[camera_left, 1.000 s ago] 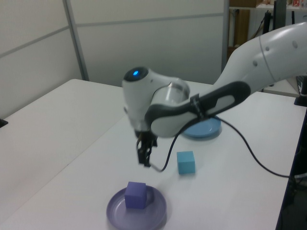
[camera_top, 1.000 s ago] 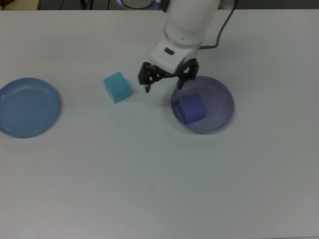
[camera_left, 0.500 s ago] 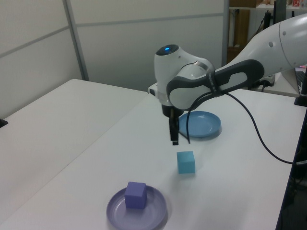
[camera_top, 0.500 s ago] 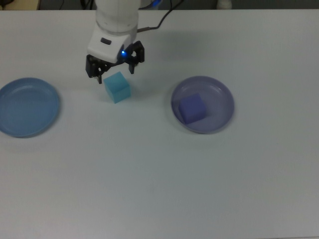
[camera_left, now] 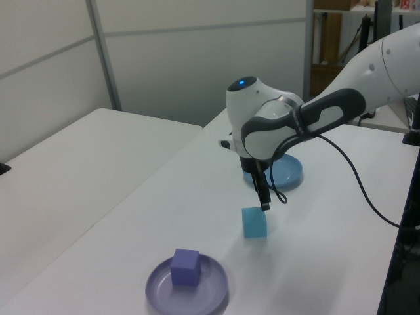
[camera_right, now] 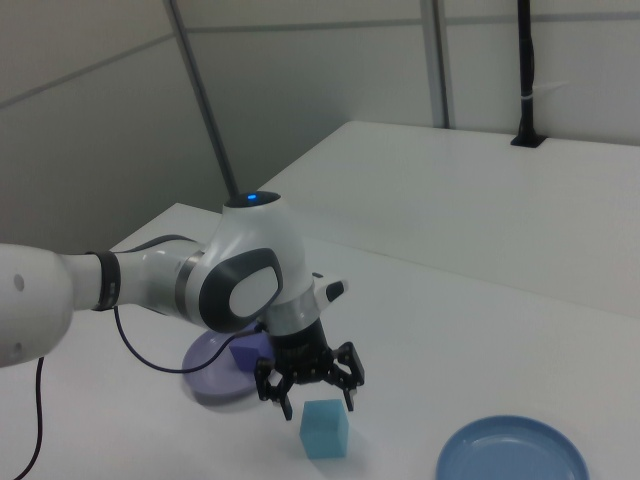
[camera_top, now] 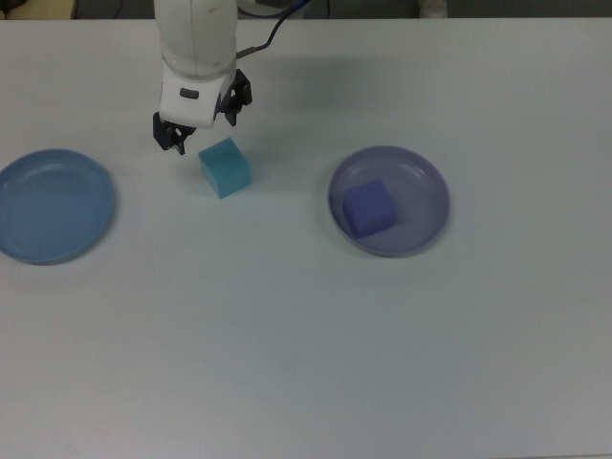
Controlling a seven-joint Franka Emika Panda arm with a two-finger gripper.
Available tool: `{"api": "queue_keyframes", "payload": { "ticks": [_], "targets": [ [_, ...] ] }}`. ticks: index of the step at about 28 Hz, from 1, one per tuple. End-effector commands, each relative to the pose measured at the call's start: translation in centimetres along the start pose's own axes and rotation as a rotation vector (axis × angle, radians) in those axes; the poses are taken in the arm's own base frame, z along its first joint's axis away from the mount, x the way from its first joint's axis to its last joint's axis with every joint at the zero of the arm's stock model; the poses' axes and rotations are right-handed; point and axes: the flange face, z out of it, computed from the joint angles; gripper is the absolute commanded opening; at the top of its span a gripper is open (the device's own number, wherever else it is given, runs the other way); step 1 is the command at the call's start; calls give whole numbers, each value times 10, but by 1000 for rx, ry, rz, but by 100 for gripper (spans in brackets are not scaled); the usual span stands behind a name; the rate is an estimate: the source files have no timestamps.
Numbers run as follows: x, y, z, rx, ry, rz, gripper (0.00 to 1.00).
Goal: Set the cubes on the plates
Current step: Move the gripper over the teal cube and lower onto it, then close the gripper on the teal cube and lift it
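A white counter (camera_top: 306,335) carries two plates and two cubes. The robot arm's gripper (camera_top: 201,122) hangs with its jaws open and empty, just above and slightly to the top view's left of the light cyan cube (camera_top: 226,166), not touching it. That cube sits on the bare counter between the plates. The purple-blue cube (camera_top: 368,207) rests inside the lavender plate (camera_top: 421,186) on the top view's right. The light blue plate (camera_top: 53,204) lies at the top view's left, holding nothing.
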Motion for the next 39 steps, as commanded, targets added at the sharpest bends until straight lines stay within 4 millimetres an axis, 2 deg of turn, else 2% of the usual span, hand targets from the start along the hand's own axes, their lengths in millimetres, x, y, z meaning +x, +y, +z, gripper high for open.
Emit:
{"api": "queue_keyframes", "payload": {
  "ticks": [1, 16, 21, 24, 25, 28, 31, 36, 37, 39],
  "targets": [
    [-11, -13, 4, 28, -17, -28, 100],
    [9, -8, 50, 37, -15, 35, 100],
    [14, -7, 51, 23, 8, 55, 99],
    [15, -6, 56, 29, 5, 75, 87],
    [18, -8, 56, 26, 9, 78, 68],
    [19, -9, 54, 24, 12, 77, 36],
    [20, -8, 46, 19, 25, 81, 10],
    [21, -4, 30, 11, 51, 131, 8],
    [18, 4, 14, -4, 72, 149, 8],
    [13, 11, 2, 2, 71, 169, 8]
  ]
}}
